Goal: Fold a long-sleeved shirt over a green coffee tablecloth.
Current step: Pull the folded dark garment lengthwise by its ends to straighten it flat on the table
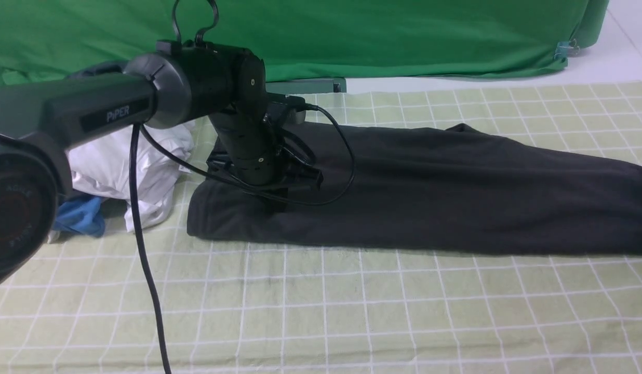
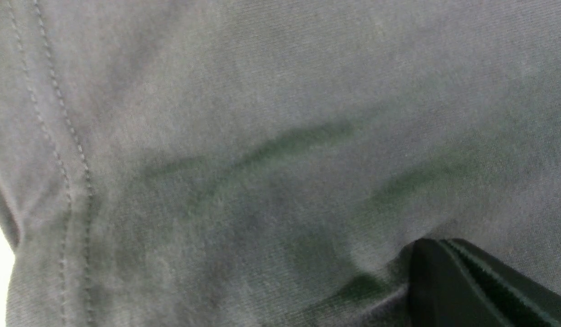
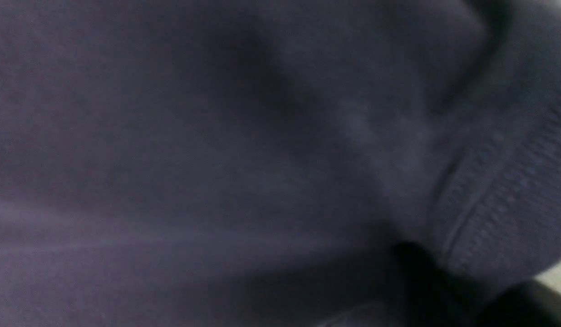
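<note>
Your left claw [image 1: 279, 200] is pressed down into the left end of the long-sleeved shirt [image 1: 445, 187]. Its jaws are closed tight, and in the left wrist view the fabric puckers in toward the one finger [image 2: 466, 286] you can see, so it has a pinch of the shirt. Your right claw does not show in the front view. Its wrist camera gives only blurred dark cloth, one ribbed band [image 3: 503, 195] and a dark shape [image 3: 425, 281] at the edge, so you cannot tell how its jaws stand or whether they hold anything. The writing you can read includes "PiPER" [image 1: 118, 114], on the left arm's long link, and "AGILE", on the round joint near it. By count, there is one black shirt, lying as a long flat band across the far part of the green coffee tablecloth [image 1: 352, 311] and running off the right edge of the front view. One white garment [image 1: 129, 161] and one blue garment [image 1: 82, 215] are heaped just beside its left end, and one bright green sheet [image 1: 378, 36] hangs behind. Two rows of stitching [image 2: 67, 150] run side by side along the shirt in the left wrist view.
</note>
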Robot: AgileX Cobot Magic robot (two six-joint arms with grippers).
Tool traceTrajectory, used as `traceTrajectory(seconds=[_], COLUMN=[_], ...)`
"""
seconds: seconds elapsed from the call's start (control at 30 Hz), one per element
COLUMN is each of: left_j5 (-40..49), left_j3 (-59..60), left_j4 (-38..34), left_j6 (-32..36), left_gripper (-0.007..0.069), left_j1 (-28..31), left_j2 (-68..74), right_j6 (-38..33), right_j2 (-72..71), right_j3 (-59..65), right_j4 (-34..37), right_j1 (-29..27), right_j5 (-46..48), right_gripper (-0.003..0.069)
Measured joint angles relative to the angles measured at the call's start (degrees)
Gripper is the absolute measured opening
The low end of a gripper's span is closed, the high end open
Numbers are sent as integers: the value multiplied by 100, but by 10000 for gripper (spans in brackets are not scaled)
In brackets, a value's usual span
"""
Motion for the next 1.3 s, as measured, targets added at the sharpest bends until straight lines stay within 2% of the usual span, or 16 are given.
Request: traceTrajectory(seconds=[0.07, 0.13, 0.33, 0.37, 0.43, 0.47, 0.5, 0.53, 0.63, 0.7, 0.9, 1.07, 1.17, 1.23, 1.3], left_j5=[6, 11, 28, 49, 142, 177, 213, 257, 333, 375, 704, 891, 892, 880, 857], left_j3=[0, 0, 0, 0, 0, 0, 0, 0, 0, 0, 0, 0, 0, 0, 0], left_j4=[0, -6, -73, -80, -90, -90, -90, -90, -68, -68, -61, 85, 164, 169, 183], left_j6=[0, 0, 39, 39, 39, 39, 39, 39, 39, 39, 72, 172, 172, 172, 172], left_gripper=[11, 11, 11, 11, 11, 11, 11, 11, 11, 11, 11, 11, 11, 11, 11], left_j1=[0, 0, 0, 0, 0, 0, 0, 0, 0, 7, 17, 23, 28, 28, 28], left_j2=[0, 0, 0, 0, 0, -8, -34, -87, -314, -589, -1216, -1538, -1640, -1668, -1692], right_j6=[11, 113, 264, 279, 601, 781, 1008, 1109, 1209, 1127, 1054, 1069, 1326, 1369, 1273], right_j2=[0, 0, 0, 0, 1, 1, 1, -4, -78, -139, -174, -174, -174, -174, -174], right_j3=[-91, -176, -402, -436, -603, -684, -823, -936, -1148, -1373, -1507, -1430, -1381, -1381, -1381], right_j4=[-126, -263, -473, -529, -732, -779, -817, -835, -840, -855, -793, -1420, -1621, -1515, -1117], right_j1=[0, -14, -73, -73, -73, -80, -92, -92, -56, 20, 124, 124, 124, 118, 118], right_j5=[115, 265, 666, 717, 831, 847, 872, 872, 877, 877, 843, 855, 862, 857, 857], right_gripper=[36, 32, 62, 92, 227, 267, 358, 409, 542, 599, 617, 564, 566, 573, 583])
